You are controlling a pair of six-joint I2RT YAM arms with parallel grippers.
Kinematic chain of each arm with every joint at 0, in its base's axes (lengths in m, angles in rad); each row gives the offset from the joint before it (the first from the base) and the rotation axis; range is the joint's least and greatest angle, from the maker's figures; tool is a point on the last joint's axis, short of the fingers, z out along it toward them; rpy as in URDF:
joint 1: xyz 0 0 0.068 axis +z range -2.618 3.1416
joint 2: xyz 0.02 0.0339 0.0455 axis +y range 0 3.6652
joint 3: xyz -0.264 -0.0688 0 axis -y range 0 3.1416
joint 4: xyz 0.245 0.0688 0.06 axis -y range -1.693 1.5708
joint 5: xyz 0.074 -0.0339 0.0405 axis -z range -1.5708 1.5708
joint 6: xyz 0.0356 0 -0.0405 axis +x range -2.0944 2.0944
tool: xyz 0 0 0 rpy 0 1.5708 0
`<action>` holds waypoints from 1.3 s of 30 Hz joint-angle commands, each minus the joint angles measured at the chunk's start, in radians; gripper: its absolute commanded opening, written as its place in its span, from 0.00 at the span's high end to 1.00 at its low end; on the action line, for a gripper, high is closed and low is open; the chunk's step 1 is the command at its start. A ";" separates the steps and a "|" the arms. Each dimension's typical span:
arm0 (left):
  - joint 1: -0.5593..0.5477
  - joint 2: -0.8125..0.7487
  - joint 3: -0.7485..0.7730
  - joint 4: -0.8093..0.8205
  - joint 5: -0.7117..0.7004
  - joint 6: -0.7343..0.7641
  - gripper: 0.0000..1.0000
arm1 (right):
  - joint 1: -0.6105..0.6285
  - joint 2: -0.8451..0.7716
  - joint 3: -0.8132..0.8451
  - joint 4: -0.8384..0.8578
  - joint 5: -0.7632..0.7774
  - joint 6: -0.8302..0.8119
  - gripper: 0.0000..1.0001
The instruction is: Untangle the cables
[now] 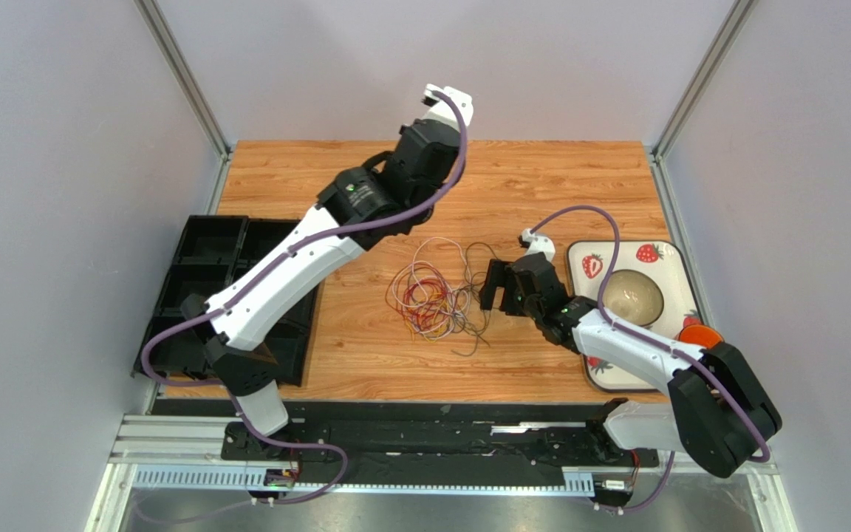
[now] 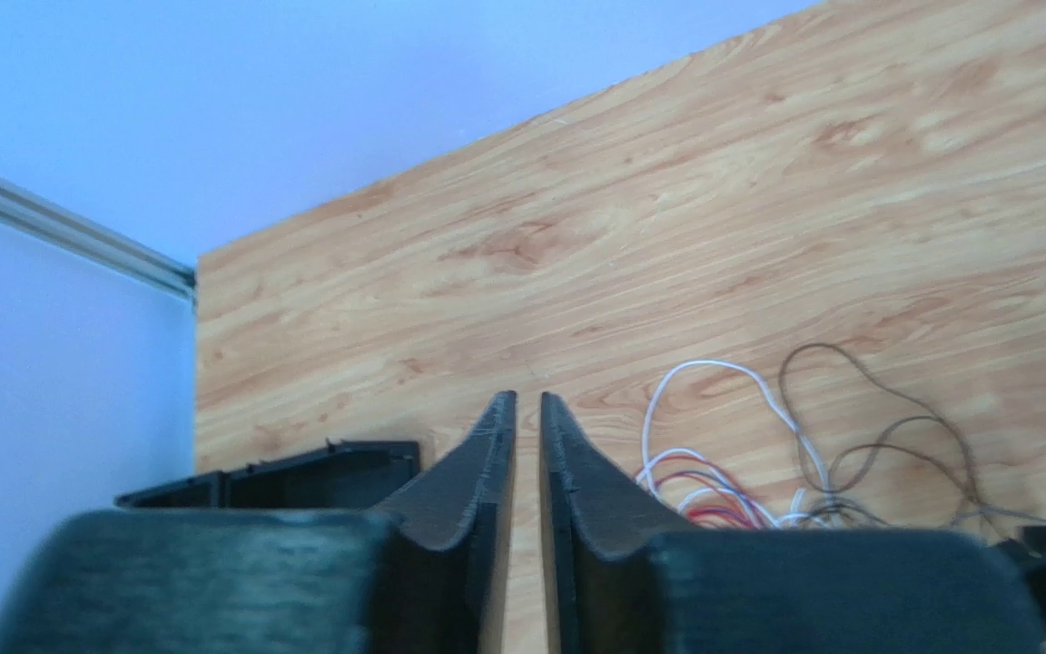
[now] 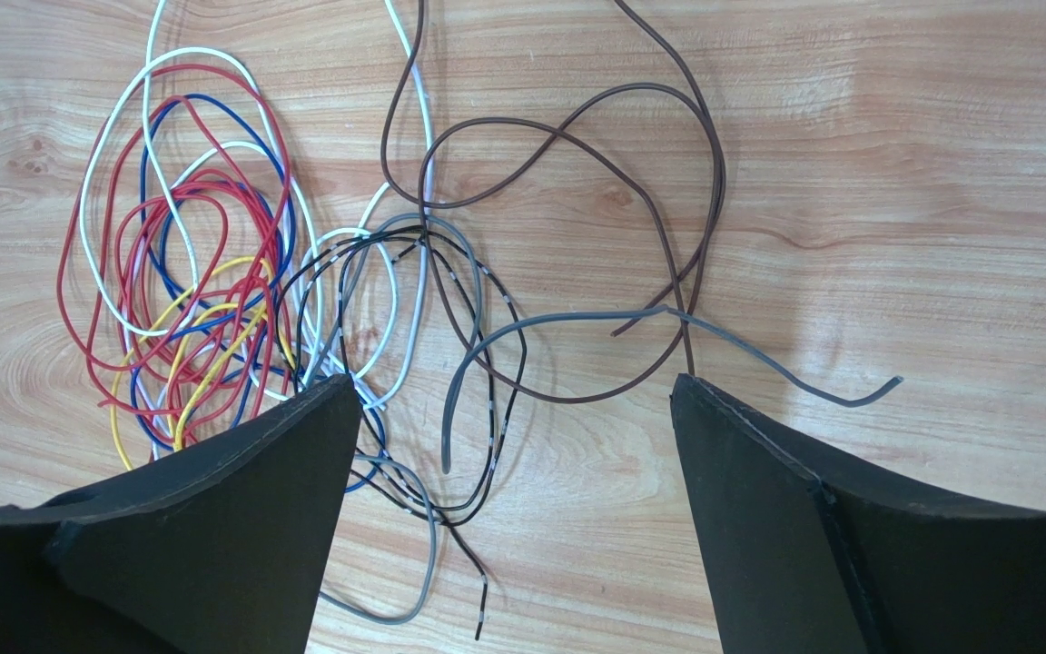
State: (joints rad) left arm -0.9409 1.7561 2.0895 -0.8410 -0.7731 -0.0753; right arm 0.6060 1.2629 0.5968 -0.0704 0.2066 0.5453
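**Two grippers, one tangle**

One loose bunch of cables (image 1: 433, 295) lies mid-worktop (image 1: 574, 183), between the two arms. In the right wrist view, red, blue, yellow and white loops crowd together on the left. One brown, one grey and one black strand sprawl to the right. The right gripper (image 3: 515, 388) hangs just above them, fingers wide apart and holding nothing. The left gripper (image 2: 526, 398) is over bare wood beside the bunch, fingers almost together with nothing between them. One black tray (image 1: 191, 261) sits at the left, and one strawberry-print plate (image 1: 669, 257) with one bowl (image 1: 632, 297) at the right.
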 commanded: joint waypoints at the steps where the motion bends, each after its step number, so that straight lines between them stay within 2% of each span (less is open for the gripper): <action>1: 0.042 -0.007 -0.034 -0.113 0.096 -0.039 0.74 | 0.005 -0.011 0.021 0.017 0.005 -0.005 0.11; 2: 0.056 -0.030 -0.118 -0.089 0.195 -0.069 0.68 | 0.005 -0.013 0.020 0.017 0.008 -0.005 0.11; 5: 0.106 -0.075 -0.297 0.015 0.343 -0.158 0.59 | 0.003 -0.016 0.017 0.020 0.007 -0.005 0.11; 8: 0.154 -0.079 -0.396 0.084 0.452 -0.225 0.58 | 0.005 -0.014 0.018 0.018 0.005 -0.007 0.11; 17: 0.229 0.026 -0.546 0.263 0.629 -0.330 0.59 | 0.005 -0.011 0.020 0.020 0.007 -0.005 0.11; 23: 0.238 0.130 -0.565 0.315 0.675 -0.376 0.60 | 0.005 -0.002 0.026 0.020 0.001 -0.008 0.11; 31: 0.237 0.247 -0.531 0.319 0.660 -0.414 0.59 | 0.005 0.006 0.029 0.020 -0.004 -0.011 0.11; 39: 0.238 0.295 -0.537 0.333 0.670 -0.435 0.59 | 0.005 0.007 0.029 0.021 -0.009 -0.015 0.11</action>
State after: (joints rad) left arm -0.7036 2.0449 1.5322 -0.5404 -0.1131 -0.4812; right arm 0.6060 1.2636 0.5968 -0.0704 0.1989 0.5446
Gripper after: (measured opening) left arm 0.407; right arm 0.890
